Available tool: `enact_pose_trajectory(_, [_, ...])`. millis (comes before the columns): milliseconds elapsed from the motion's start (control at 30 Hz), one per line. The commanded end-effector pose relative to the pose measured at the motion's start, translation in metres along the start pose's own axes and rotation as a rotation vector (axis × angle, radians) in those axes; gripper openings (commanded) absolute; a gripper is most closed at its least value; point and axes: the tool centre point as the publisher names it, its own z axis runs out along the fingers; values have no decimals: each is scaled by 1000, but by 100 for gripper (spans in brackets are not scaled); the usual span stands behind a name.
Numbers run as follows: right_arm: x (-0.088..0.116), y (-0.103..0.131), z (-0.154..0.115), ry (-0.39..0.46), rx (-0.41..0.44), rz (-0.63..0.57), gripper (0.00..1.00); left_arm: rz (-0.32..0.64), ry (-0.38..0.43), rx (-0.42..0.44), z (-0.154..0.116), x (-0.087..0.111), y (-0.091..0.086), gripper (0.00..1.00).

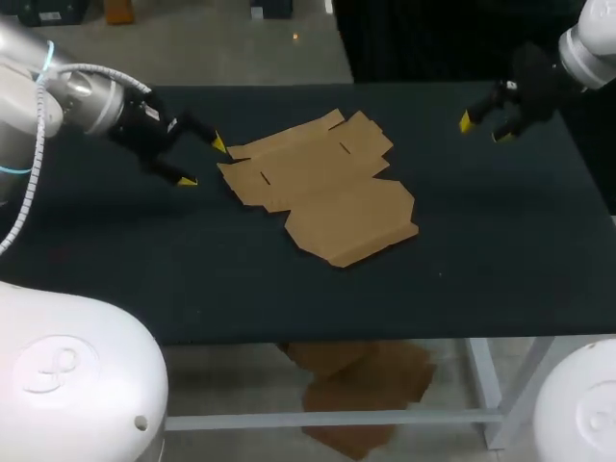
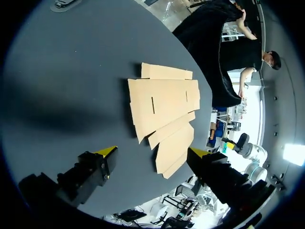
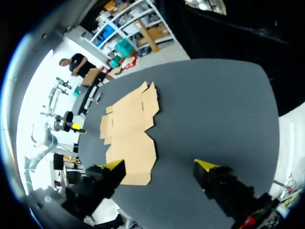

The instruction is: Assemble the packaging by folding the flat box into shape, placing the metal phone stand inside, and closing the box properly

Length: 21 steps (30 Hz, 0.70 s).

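Across a dark matte tabletop point(image 1: 500, 260) a flat brown cardboard box blank point(image 1: 322, 188) lies spread out near the middle, every panel and flap down on the surface and no fold yet raised; its long axis runs on a diagonal in the head view, from the slotted flaps at the far left to the broad plain panel at the near right; the left gripper point(image 1: 202, 163) hangs just beside those far-left flaps, its two yellow-tipped fingers spread wide with nothing between them, one tip close to the blank's corner without clearly touching it; from the left wrist view the cardboard lies straight ahead of the parted fingers, its nearest pointed corner reaching in towards the gap between them; the right gripper point(image 1: 484, 129) is held over the table's far right, well apart from the blank, fingers likewise parted and empty, and from its own wrist view the cardboard lies ahead, more to one finger's side than the other's; the left arm is plainly the nearer, so the first fold looks likely to start from its side, with the right needing to close a wide gap before it can steady the opposite panel; what looks like the metal phone stand shows at the top left edge of the left wrist view; folding, by this evidence, has not begun.
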Motion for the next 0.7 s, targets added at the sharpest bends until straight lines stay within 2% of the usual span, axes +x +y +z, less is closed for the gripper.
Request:
enact_pose_trajectory(33, [-1, 5, 7, 10, 54, -3, 100, 0, 2, -41, 14, -4, -11, 98])
enact_pose_trajectory(100, [0, 4, 9, 16, 61, -18, 100, -3, -2, -47, 21, -6, -12, 95])
enact_pose_trajectory(233, [0, 4, 9, 22, 67, -11, 100, -16, 4, -66, 29, -10, -16, 94])
enact_pose_trajectory(467, [0, 4, 9, 23, 68, -10, 100, -23, 23, -87, 45, -17, -17, 82])
enact_pose_trajectory(700, [0, 4, 9, 23, 68, -10, 100, -2, 30, -87, 59, -19, -19, 78])
